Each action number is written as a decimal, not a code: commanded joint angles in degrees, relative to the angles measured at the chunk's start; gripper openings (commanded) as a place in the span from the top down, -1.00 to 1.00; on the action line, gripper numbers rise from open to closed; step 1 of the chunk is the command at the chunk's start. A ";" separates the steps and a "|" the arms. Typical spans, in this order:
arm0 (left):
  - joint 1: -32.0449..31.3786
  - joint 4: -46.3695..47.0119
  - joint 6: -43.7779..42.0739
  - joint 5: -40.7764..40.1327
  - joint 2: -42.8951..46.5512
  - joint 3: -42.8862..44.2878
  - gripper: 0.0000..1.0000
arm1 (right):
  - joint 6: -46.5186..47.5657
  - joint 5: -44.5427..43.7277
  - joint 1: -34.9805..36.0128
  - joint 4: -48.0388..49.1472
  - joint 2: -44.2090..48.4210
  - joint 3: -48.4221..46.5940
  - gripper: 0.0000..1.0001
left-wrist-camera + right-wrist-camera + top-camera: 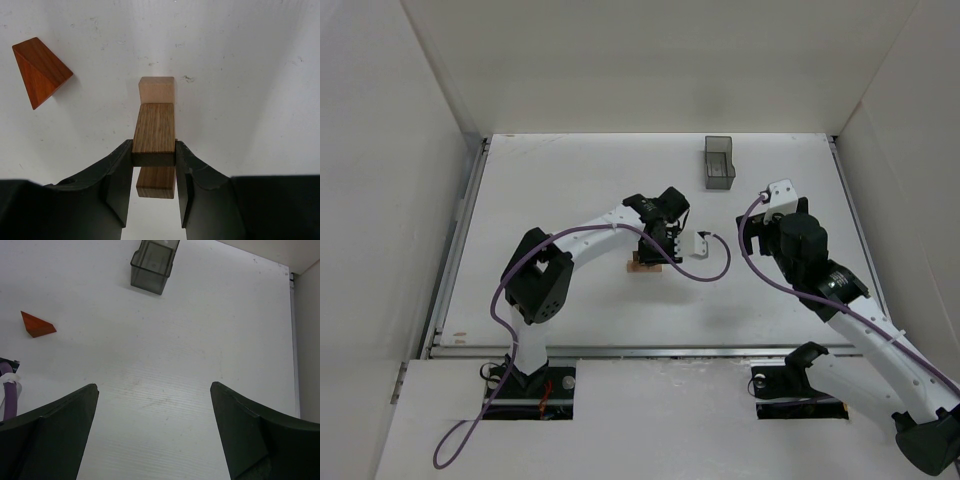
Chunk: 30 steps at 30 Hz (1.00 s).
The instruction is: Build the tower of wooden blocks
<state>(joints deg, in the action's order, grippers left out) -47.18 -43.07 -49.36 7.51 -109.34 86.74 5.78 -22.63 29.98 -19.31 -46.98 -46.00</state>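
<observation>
1. Wood blocks (642, 264) showed only as a tan sliver under the left claw (658, 246), near the middle of the table (570, 170). The right claw (760, 218) hung at its 3 o'clock and the grey bin (719, 162) at 1 o'clock.
2. Left wrist view: the left claw was clamped on a brown block (154, 131) across its side faces. A pale block (157, 90) sat at 12 o'clock, a lower block (155, 183) beneath, and the orange roof piece (41, 70) at 10 o'clock. All looked light, stiff and smooth. Flat parallel faces suit gripping; the slopes would likely slip.
3. Right wrist view: the right claw stood wide apart and empty, with the roof piece at 10 o'clock and the bin at 12. No writing was legible anywhere.
</observation>
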 commanded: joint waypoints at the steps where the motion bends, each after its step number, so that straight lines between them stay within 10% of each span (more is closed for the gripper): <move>1: -0.28 -2.54 -0.82 0.67 0.09 0.88 1.00 | 0.11 0.31 -0.27 2.61 0.40 0.29 -0.99; 30: -0.28 -1.85 0.23 -0.03 0.09 3.08 1.00 | 0.11 0.31 -0.27 2.61 0.40 0.29 -0.99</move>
<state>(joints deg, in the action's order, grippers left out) -47.18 -44.95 -49.87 8.01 -109.58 87.81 5.78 -22.57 29.98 -19.27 -46.98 -46.00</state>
